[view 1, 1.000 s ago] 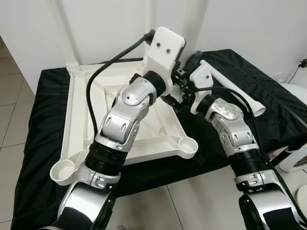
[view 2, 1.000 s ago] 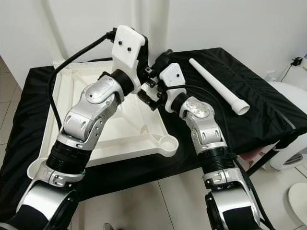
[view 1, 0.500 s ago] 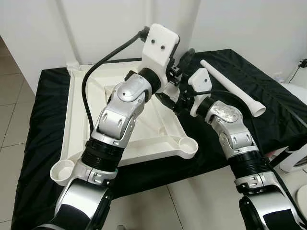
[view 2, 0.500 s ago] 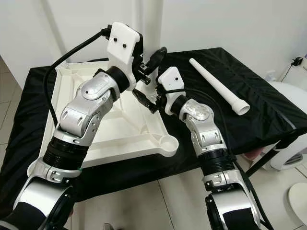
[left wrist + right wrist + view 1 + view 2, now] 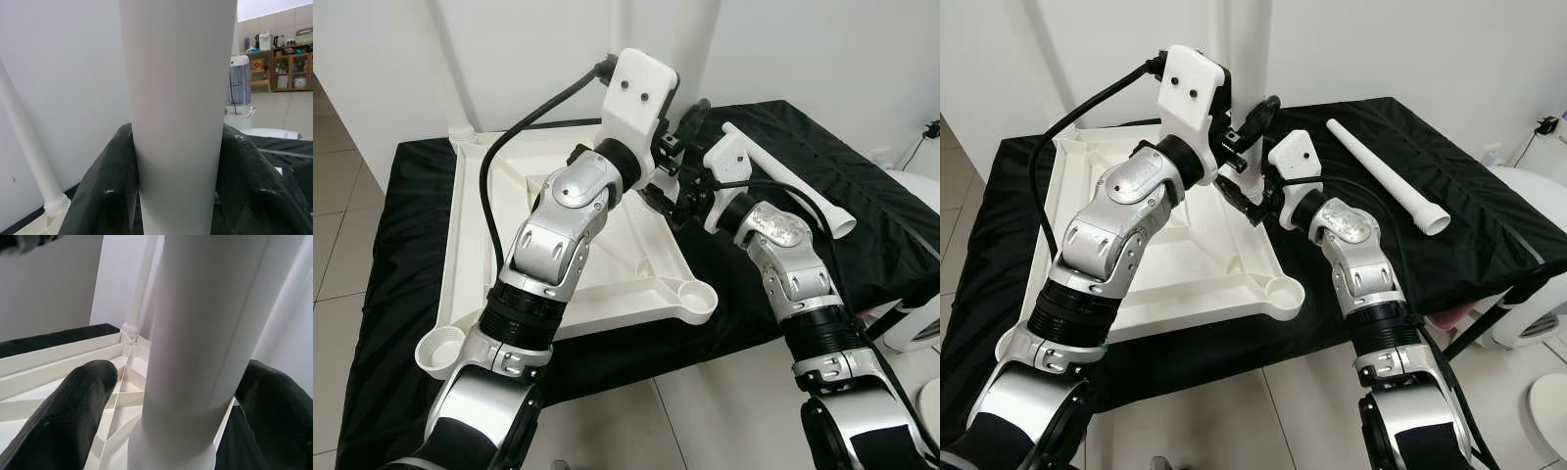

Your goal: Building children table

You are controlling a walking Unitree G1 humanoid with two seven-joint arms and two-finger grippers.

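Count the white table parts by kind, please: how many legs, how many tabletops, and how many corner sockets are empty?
White table legs: 4 (two upright in the far corners, one gripped upright, one lying on the black cloth)
White tabletop, upside down: 1
Empty corner sockets: 2
Total: 7

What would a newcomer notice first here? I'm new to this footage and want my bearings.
Both arms meet at an upright white table leg held over the right side of the upturned white tabletop on the black-draped table. The left gripper is clamped on the leg; the right gripper straddles it lower down. A spare leg lies to the right.
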